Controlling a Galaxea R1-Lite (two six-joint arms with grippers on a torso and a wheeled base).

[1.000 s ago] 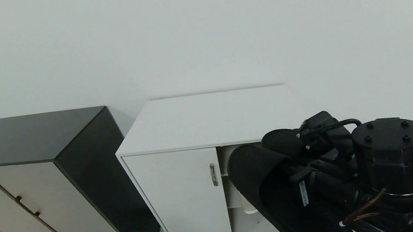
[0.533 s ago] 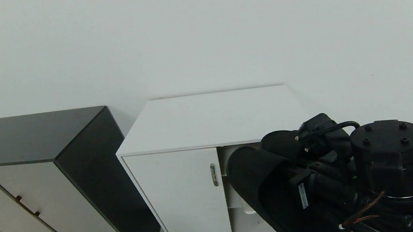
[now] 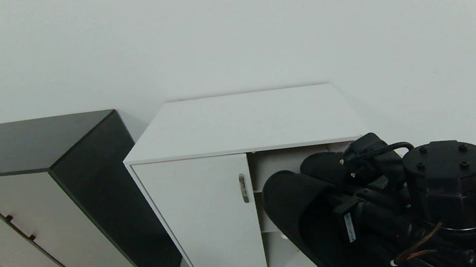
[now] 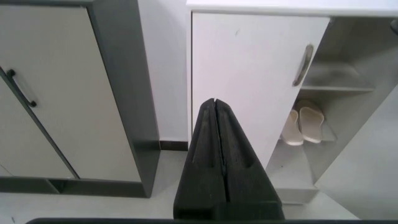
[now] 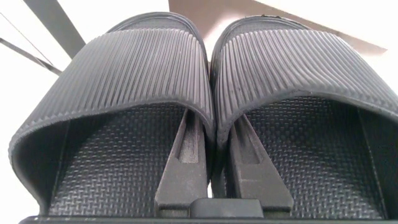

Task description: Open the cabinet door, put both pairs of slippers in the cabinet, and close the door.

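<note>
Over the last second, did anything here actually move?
Mostly the head camera shifted: the white cabinet and the dark cabinet sit higher in its picture without moving themselves. The right gripper stayed shut on the black slippers, hardly moving. The white cabinet's left door stayed closed.

Bright, even light; soft shadows

Two cabinets stand side by side against the wall (image 3: 226, 32), the cabinet (image 3: 241, 124) to the right of the other cabinet (image 3: 92, 190). Its left door (image 3: 198, 218) is closed. In the open right half, a pair of slippers (image 4: 303, 124) lies on a shelf (image 4: 328, 132). The second pair (image 3: 292, 199) sits on the right gripper (image 5: 212, 118) before that opening, and the left gripper (image 4: 215, 104) hangs before the closed door.
</note>
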